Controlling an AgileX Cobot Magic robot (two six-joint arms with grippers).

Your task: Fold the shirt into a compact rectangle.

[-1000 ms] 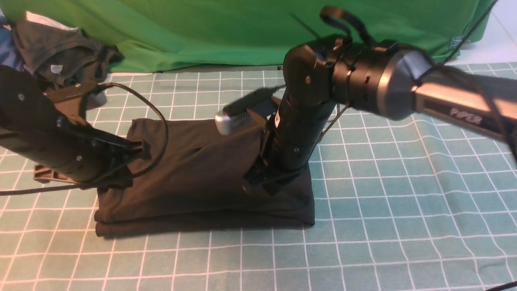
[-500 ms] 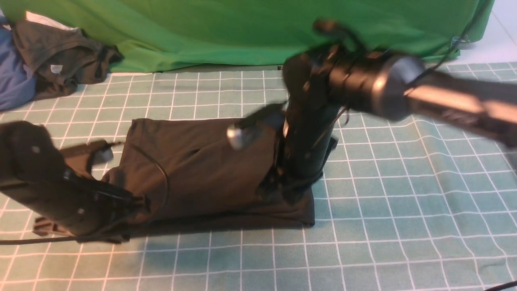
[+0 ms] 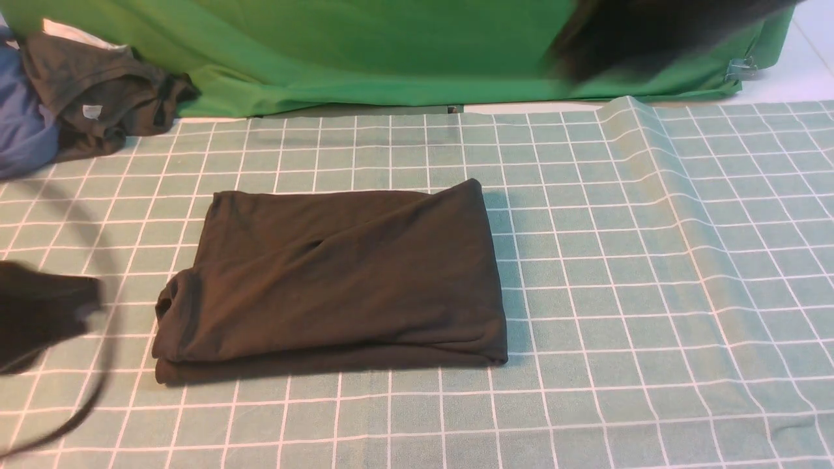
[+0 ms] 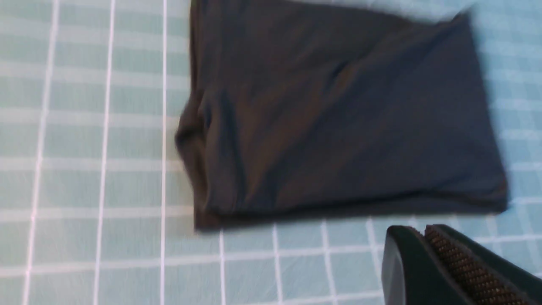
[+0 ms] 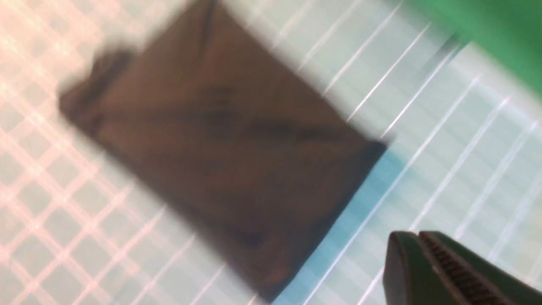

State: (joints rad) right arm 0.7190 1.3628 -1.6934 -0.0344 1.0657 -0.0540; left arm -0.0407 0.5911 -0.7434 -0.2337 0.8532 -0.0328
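The shirt (image 3: 332, 280) is lying on its own near the middle of the table, folded into a thick, roughly rectangular bundle with its layered edge facing the robot. A second ago both arms were leaning over it, the left at its left edge and the right pressing near its right side; now both are pulling well away. The left arm (image 3: 39, 319) is showing only as a dark blur at the left edge of the front view, and the right arm (image 3: 651, 32) as a smear near the top right. Nothing is touching the cloth any more.

The left gripper (image 4: 427, 254) is hanging clear of the bundle with its ribbed pads pressed together and nothing between them. The right gripper (image 5: 423, 258) is likewise clenched and empty, high above the table.

By my reading, the folding is essentially finishing: the shape is compact, though the left end is bunching a little and one diagonal crease is crossing the top.

The bundle is resting on a teal checked tablecloth (image 3: 651, 293), which is rippling slightly on the right side. Behind it a green backdrop (image 3: 358, 52) is hanging, and at the far left corner a dark grey garment (image 3: 98, 91) with a white tag is lying crumpled beside a blue garment (image 3: 23, 137), both well apart from the shirt.
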